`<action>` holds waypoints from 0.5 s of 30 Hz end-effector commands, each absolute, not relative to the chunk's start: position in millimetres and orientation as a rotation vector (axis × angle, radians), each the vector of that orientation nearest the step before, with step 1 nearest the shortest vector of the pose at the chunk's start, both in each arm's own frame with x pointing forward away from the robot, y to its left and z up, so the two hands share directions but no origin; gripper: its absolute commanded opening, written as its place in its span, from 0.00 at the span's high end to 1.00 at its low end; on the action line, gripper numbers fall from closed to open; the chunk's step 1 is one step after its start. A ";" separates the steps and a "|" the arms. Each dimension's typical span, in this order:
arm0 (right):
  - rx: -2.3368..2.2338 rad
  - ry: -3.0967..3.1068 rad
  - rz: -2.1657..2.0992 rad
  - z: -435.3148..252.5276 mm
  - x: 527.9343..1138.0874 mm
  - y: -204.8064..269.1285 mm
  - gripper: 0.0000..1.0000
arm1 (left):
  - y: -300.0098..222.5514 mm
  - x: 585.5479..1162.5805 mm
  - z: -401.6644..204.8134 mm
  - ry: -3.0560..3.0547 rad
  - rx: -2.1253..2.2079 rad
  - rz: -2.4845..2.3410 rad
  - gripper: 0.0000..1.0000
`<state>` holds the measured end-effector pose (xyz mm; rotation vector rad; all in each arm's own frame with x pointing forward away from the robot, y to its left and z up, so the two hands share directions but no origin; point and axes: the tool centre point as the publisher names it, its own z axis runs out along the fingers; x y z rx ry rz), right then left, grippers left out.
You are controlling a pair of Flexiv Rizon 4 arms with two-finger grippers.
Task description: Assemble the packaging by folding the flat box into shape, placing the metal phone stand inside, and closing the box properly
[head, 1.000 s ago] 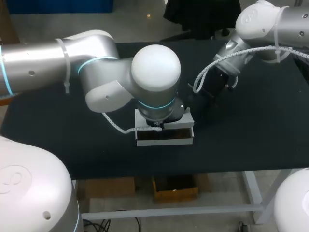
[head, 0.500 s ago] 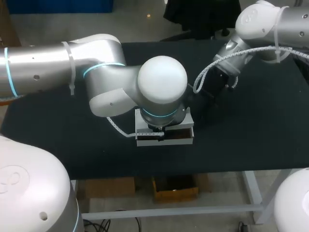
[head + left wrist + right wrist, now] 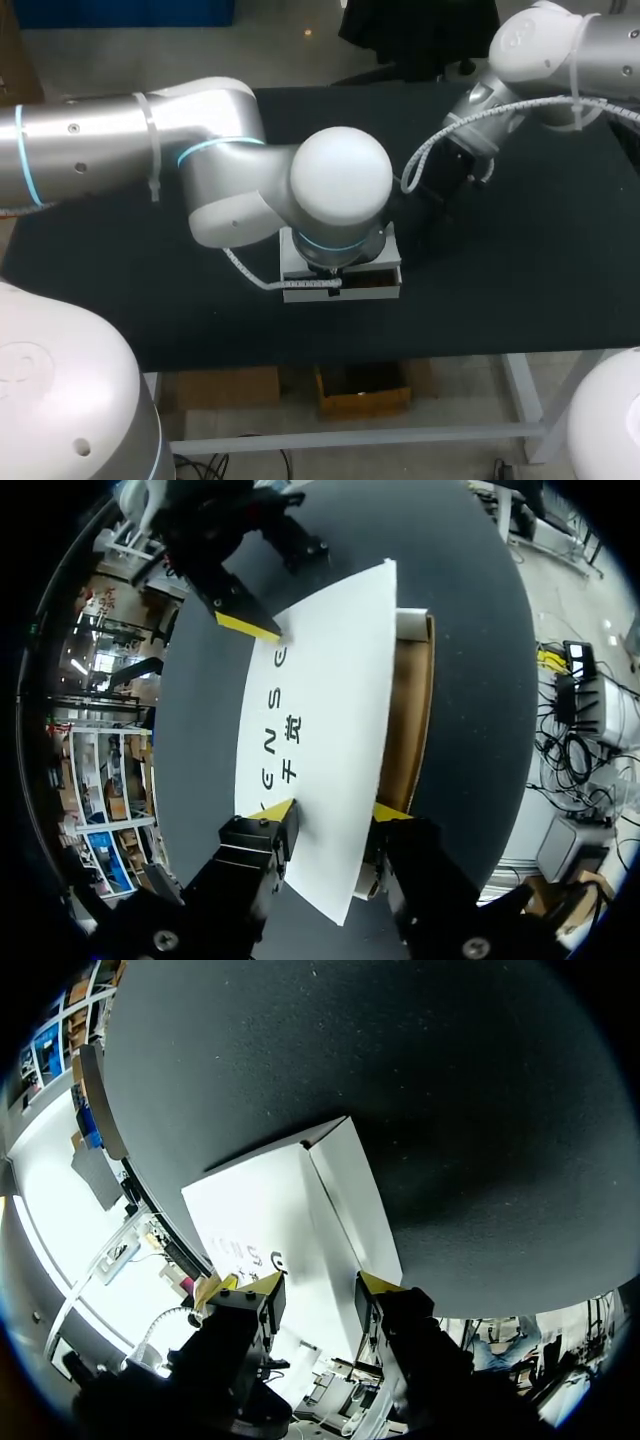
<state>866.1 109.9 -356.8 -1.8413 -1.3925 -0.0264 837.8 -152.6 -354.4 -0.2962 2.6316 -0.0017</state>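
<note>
Near tabletop's [image 3: 520, 290] front edge, white box [image 3: 300, 293], lid [image 3: 320, 710] beneath left gripper [image 3: 335, 808], spread apart. Also spread: right gripper [image 3: 312, 1285], touching lid's far corner.

My head camera hangs above and behind, looking down on the whole bench [image 3: 120, 290] from some way off. Each wrist camera looks out along its own fingers [image 3: 275, 812], close over the box [image 3: 320, 730], from opposite ends. All three share that box.
</note>
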 end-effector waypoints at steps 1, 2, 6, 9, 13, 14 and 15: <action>-1.840 -1.391 -0.032 -356.4 864.9 108.2 0.57 | -156.6 836.8 -359.2 2.620 -0.302 0.013 0.59; -1.841 -1.391 -0.033 -356.3 864.9 108.1 0.57 | -156.7 836.5 -360.0 2.617 -0.302 0.015 0.59; -1.841 -1.391 -0.034 -356.0 864.8 108.0 0.57 | -156.8 835.5 -362.9 2.610 -0.302 0.018 0.59; -1.841 -1.391 -0.034 -355.9 864.7 107.9 0.58 | -156.3 835.1 -364.9 2.610 -0.304 0.017 0.59; -1.841 -1.390 -0.034 -356.0 864.5 107.8 0.57 | -155.6 834.3 -366.6 2.609 -0.305 0.019 0.59; -1.841 -1.390 -0.034 -355.9 864.5 107.7 0.57 | -155.5 834.1 -366.8 2.609 -0.304 0.017 0.59; -1.841 -1.390 -0.034 -355.9 864.5 107.7 0.57 | -155.3 833.9 -366.9 2.608 -0.304 0.016 0.58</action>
